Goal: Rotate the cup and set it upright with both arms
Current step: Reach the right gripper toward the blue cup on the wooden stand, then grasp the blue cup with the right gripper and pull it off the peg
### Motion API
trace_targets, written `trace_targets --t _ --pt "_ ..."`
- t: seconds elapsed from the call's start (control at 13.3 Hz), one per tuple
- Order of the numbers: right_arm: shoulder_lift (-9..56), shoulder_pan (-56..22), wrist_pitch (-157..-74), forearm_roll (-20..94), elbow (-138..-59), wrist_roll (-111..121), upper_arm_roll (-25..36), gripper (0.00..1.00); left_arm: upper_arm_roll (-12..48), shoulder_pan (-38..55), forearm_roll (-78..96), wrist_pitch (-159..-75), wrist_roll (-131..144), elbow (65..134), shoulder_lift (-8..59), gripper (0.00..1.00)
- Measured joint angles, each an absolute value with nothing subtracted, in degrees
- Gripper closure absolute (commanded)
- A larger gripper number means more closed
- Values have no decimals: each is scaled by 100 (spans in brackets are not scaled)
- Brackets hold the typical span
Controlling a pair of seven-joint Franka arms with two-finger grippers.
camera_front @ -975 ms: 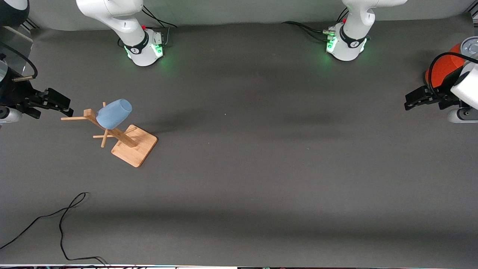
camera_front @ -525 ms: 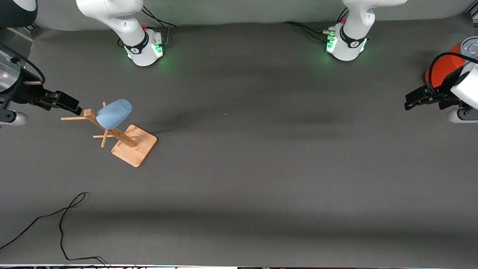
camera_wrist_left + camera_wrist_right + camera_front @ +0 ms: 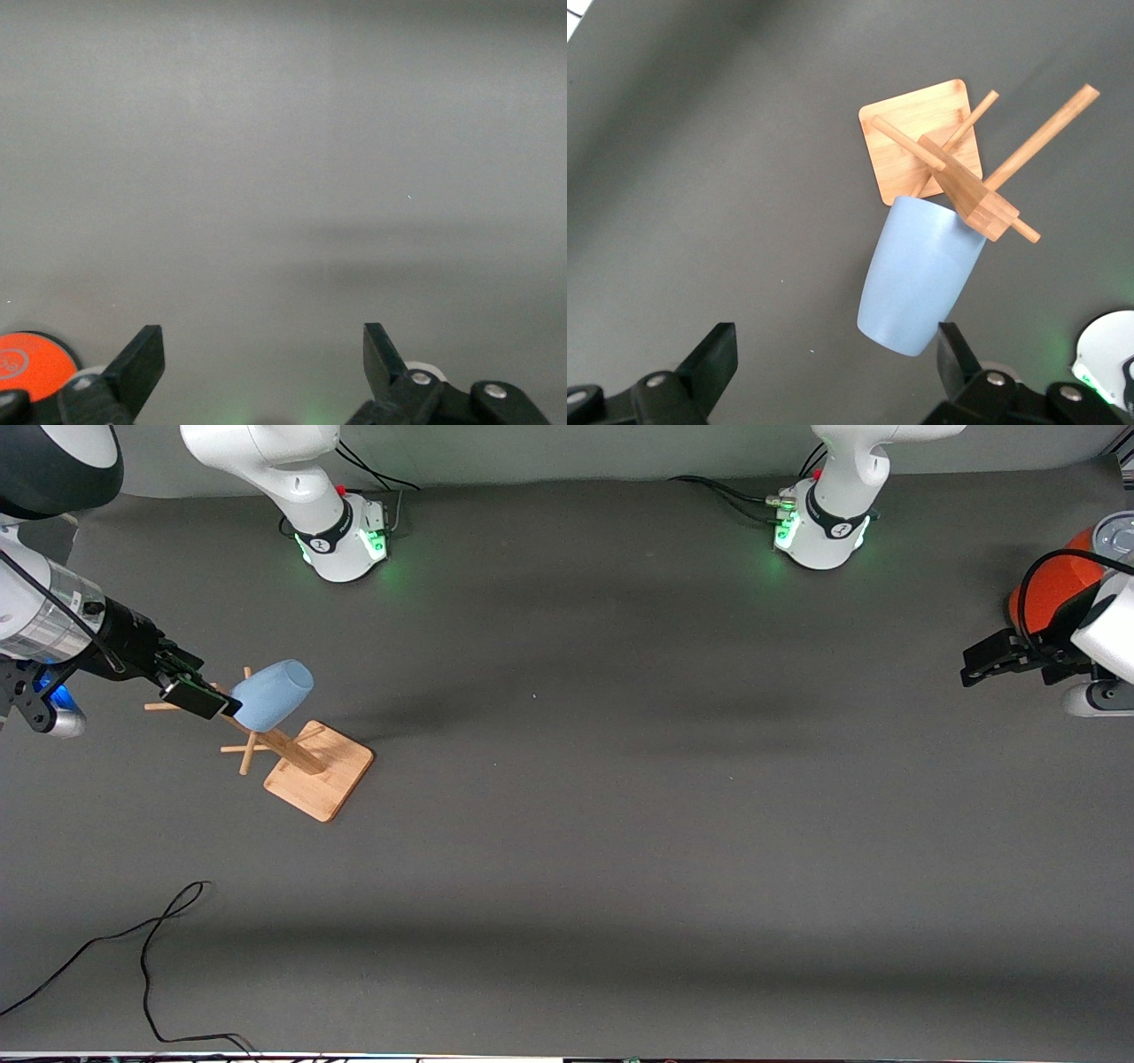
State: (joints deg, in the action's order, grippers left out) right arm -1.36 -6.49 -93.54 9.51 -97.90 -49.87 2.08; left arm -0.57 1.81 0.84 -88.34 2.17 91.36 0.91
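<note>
**Cup hangs on the rack as the right gripper closes in**

Cup point(image 3: 270, 693) front and centre: a small light-blue matte tumbler, hung mouth-down and tilted on 1 peg of the wooden peg rack point(image 3: 301, 757), toward the right arm's end of the table. In the right wrist view the cup point(image 3: 921, 273) has its narrower closed base pointing away from the rack's post, and its rim is tucked against the peg block.

It looks light and rigid, likely plastic or ceramic, and that matte skin should give the pads decent friction. The taper is the catch: a squeeze near the base could let it slide out, so my call is to pinch across the mid-body, where the walls are wider and clear of the pegs, then draw it off along the peg's line.

Right gripper point(image 3: 202, 698) is right there, just beside the cup's base end over the rack's outer pegs, its fingers point(image 3: 713, 354) spread wide with nothing between them. No contact that I can make out.

Left gripper point(image 3: 983, 662) waits at the left arm's end of the table, jaws parted and empty, next to the orange-red can point(image 3: 1054, 584). A loose black cable point(image 3: 146, 948) lies nearer the front camera, well apart from the action.
</note>
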Motion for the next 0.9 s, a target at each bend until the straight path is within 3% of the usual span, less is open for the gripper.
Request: trace_targets --t 0.45,0.9 --pt "-717 -644 -10349 1129 -11182 -5101 373 0 -57 148 86 -8834 217 9137 91 0" --pt "-780 -644 -10764 1427 -11993 -5238 479 0 -56 147 94 -8834 217 9139 96 0"
